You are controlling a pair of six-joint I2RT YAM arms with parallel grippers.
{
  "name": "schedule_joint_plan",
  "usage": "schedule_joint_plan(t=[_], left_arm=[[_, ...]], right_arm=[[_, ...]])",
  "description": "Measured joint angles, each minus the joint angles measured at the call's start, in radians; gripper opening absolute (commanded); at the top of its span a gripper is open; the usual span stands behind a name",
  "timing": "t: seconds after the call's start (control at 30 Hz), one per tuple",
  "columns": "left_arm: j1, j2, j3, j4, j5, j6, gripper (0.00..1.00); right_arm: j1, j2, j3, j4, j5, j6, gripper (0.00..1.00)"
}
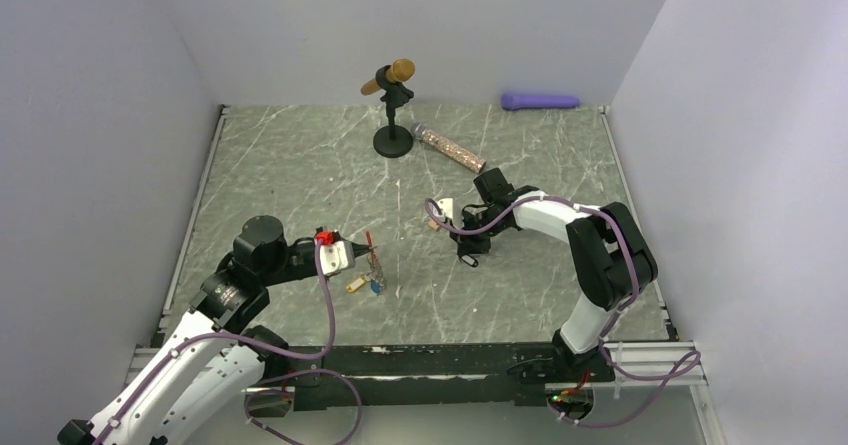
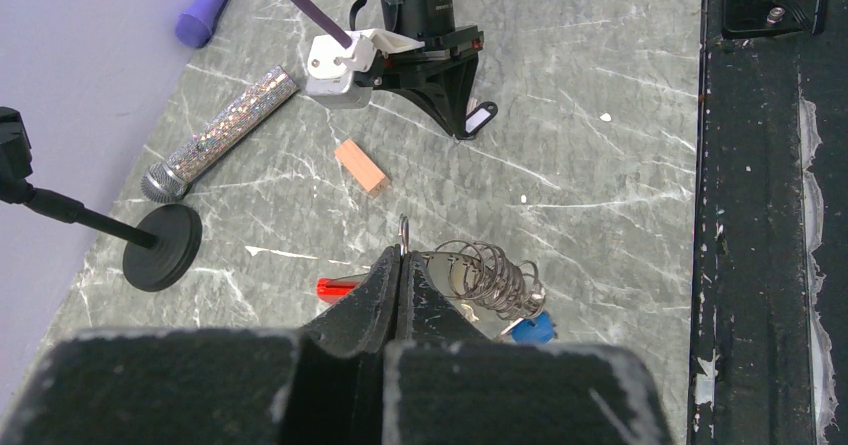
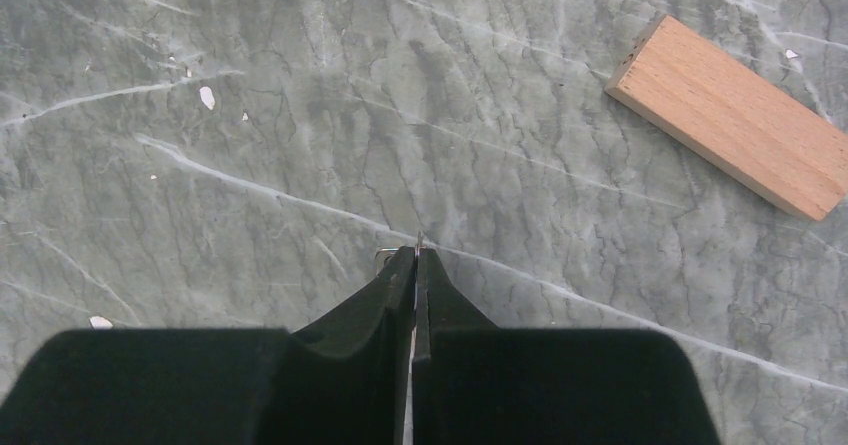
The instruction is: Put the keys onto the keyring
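Left hand (image 2: 400, 257) clenched on keyring (image 2: 490, 271) at small loop; coil, blue-tagged key (image 2: 535, 327) hang beside. Right hand (image 3: 415, 263), well apart, pinching black-tagged key (image 2: 480, 117) low at desk (image 2: 600, 185). Judgement: lift key, steer its hole onto loop, left holding steady. Wood block (image 2: 360, 167) lies between hands, may snag. Farther: glitter tube (image 2: 225, 130), mic stand (image 2: 160, 247).

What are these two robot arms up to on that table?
The left gripper is shut on the keyring, with a blue-tagged key at its coil. The right gripper is down at the table, pinched on what looks like another small key, near a wooden block. That key is not yet on the ring.
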Motion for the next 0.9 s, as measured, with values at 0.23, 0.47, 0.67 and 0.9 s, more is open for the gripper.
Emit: schedule_joint_plan(t=[0.23,0.47,0.67,0.9], left_arm=[[0.001,0.000,0.000,0.000,0.000,0.000,0.00],[0.003,0.000,0.000,0.000,0.005,0.000,0.00],[0.003,0.000,0.000,0.015,0.032,-0.006,0.00],[0.003,0.032,0.008,0.096,0.100,-0.036,0.00]], right_arm=[[0.000,0.001,0.000,-0.001,-0.001,-0.006,0.00],[0.000,0.006,0.010,-0.019,-0.008,-0.013,0.00],[-0.013,-0.009,0.108,-0.150,-0.098,-0.015,0.00],[-0.017,-0.052,0.489,-0.507,-0.201,-0.114,0.00]])
